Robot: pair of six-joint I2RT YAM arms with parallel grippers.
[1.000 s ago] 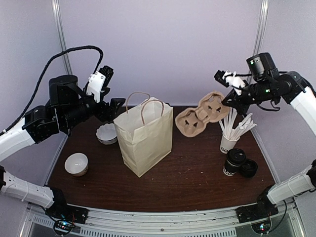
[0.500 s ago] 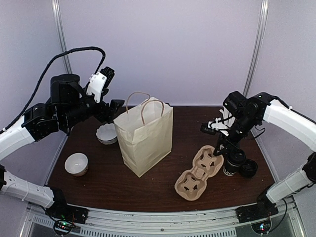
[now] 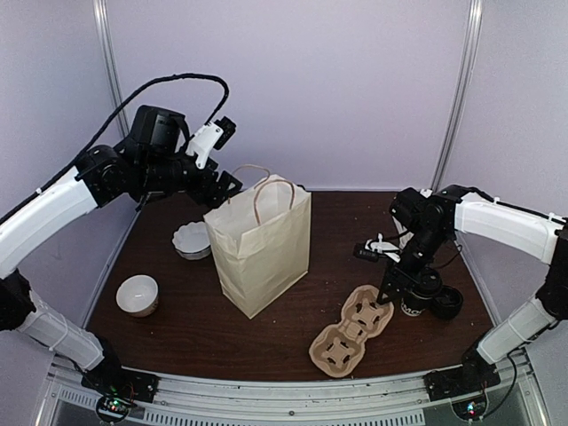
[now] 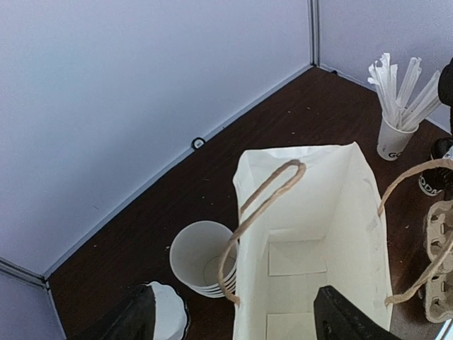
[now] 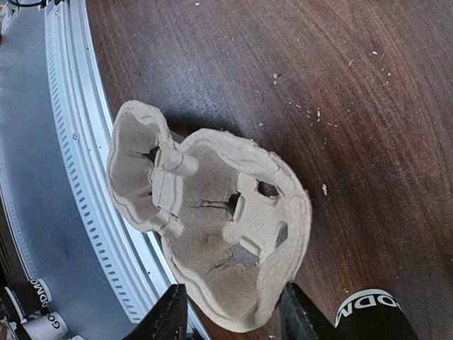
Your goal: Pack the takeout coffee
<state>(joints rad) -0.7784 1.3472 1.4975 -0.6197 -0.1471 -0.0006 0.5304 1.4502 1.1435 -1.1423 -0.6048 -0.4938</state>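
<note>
The takeout coffee (image 3: 410, 307), a black cup with white lettering, stands at the right, partly hidden by my right arm; its side shows in the right wrist view (image 5: 375, 315). My right gripper (image 3: 383, 300) is just left of it, its jaws opening at the end of a brown cardboard cup carrier (image 3: 348, 332) that lies on the table (image 5: 212, 212). The open paper bag (image 3: 257, 244) stands upright mid-table. My left gripper (image 3: 224, 182) hovers open and empty above the bag's back left; the left wrist view looks down into the empty bag (image 4: 311, 241).
A stack of white cups (image 4: 202, 258) and a scalloped white bowl (image 3: 191, 240) stand behind and left of the bag. Another bowl (image 3: 138, 295) is at the front left. A white cup of sticks (image 4: 393, 134) and a loose black lid (image 3: 446, 303) are by the coffee.
My right arm brought the carrier down from high at the back right to the table's front, beside the coffee. My left arm swung right, over the bag.
</note>
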